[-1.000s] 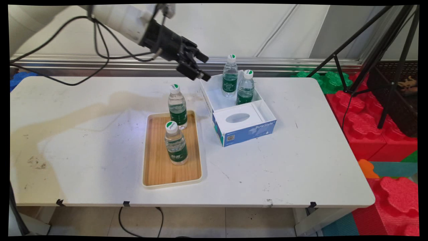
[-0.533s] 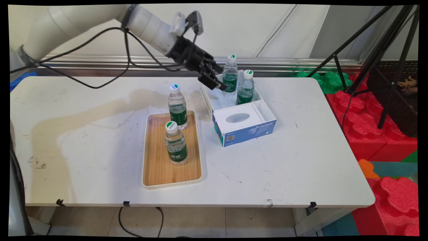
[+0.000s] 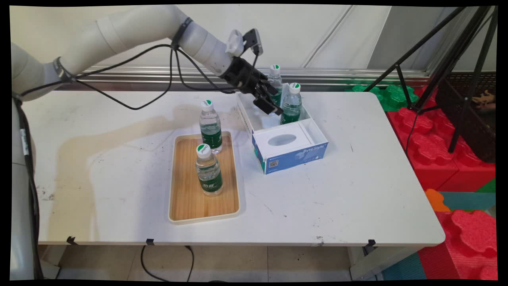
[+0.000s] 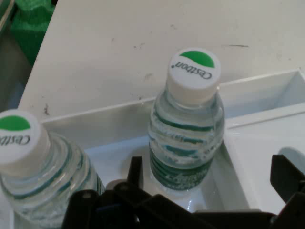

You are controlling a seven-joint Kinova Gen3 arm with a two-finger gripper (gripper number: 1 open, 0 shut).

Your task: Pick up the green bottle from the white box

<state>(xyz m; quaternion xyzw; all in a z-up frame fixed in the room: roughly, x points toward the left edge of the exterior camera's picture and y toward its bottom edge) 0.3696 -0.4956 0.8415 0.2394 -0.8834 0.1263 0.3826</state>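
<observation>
My black gripper [image 3: 274,104] is open and is still above the back part of a white and blue box [image 3: 320,137]. Two water bottles with green labels and white caps stand there. In the hand view the nearer bottle [image 4: 188,129] stands upright between my spread fingers [image 4: 136,171], not gripped; in the main view it is the right-hand one [image 3: 291,104]. The other bottle [image 4: 28,162] is just to its left, and my hand partly hides it [image 3: 274,75] in the main view. I hold nothing.
A wooden tray [image 3: 186,206] lies left of the box with two more bottles, one [image 3: 209,171] in its middle and one [image 3: 210,127] at its far end. A white insert with an oval hole [image 3: 282,140] fills the box's front. A black tripod [image 3: 456,59] and red foam blocks [image 3: 436,151] stand beyond the table's right edge.
The arm has swung right and down, carrying my open gripper from above the table left of the box to above the box, close to the two bottles.
</observation>
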